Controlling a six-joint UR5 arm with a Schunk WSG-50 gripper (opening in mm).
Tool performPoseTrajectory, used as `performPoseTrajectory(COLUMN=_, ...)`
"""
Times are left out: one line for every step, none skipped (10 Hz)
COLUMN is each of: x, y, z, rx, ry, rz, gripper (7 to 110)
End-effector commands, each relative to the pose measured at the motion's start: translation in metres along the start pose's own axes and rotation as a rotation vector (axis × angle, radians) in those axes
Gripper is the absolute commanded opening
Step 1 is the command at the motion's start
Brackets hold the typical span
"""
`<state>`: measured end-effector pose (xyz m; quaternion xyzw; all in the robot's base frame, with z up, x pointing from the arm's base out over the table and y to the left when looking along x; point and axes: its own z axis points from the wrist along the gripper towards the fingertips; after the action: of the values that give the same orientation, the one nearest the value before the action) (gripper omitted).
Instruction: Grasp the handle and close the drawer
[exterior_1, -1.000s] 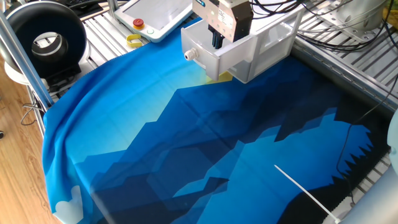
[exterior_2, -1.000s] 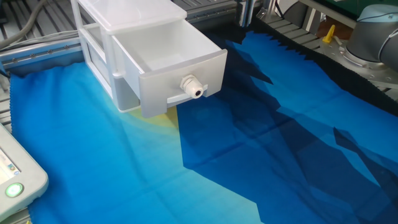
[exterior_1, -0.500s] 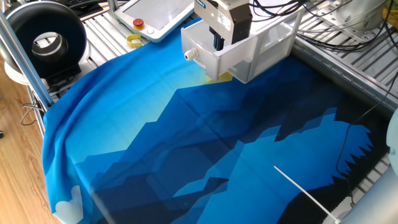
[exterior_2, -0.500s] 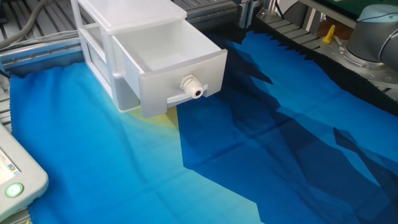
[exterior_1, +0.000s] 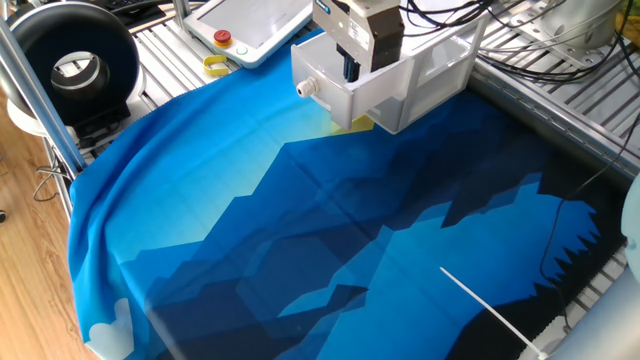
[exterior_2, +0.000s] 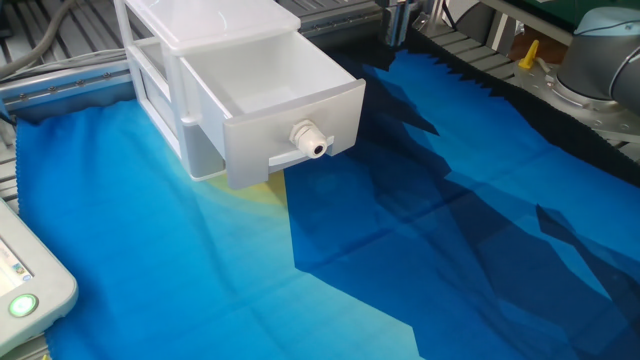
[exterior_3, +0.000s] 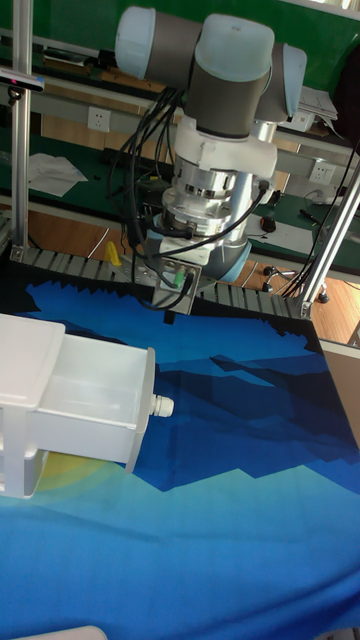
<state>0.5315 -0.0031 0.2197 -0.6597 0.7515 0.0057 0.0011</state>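
Currently the drawer (exterior_1: 385, 85) is seen pulled well out of its cabinet (exterior_1: 445, 50) at the far edge of the blue cloth (exterior_1: 330, 230), the handle (exterior_1: 305, 88) projecting from its front. The gripper (exterior_1: 347, 68) is held high beside the drawer, clear of the handle; its fingers appear close together, though the gap cannot be told with certainty.

From the other fixed view, the drawer is confirmed open and empty, the handle (exterior_2: 310, 140) untouched — only the gripper's tip is in frame.

From the tall view, the gripper (exterior_3: 172, 300) hangs high, behind and above the handle (exterior_3: 162, 405). The approach step is judged in hand: descent to handle level, a grasp, then a push toward the cabinet.
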Motion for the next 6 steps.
performPoseTrajectory(x=-0.002, y=-0.007, z=-0.001, rx=0.027, ry=-0.007, rz=-0.065, gripper=7)
performPoseTrajectory(x=0.007, y=-0.008, z=-0.001, rx=0.032, ry=0.030, rz=-0.080, gripper=7)
performPoseTrajectory(x=0.010, y=-0.021, z=-0.002, rx=0.084, ry=0.039, rz=-0.017, gripper=7)
performPoseTrajectory(x=0.009, y=-0.036, z=-0.004, rx=0.147, ry=0.033, rz=0.042, gripper=7)
performPoseTrajectory(x=0.014, y=-0.048, z=-0.006, rx=0.193, ry=0.050, rz=0.045, gripper=7)
performPoseTrajectory(x=0.022, y=-0.051, z=-0.007, rx=0.208, ry=0.085, rz=0.019, gripper=7)
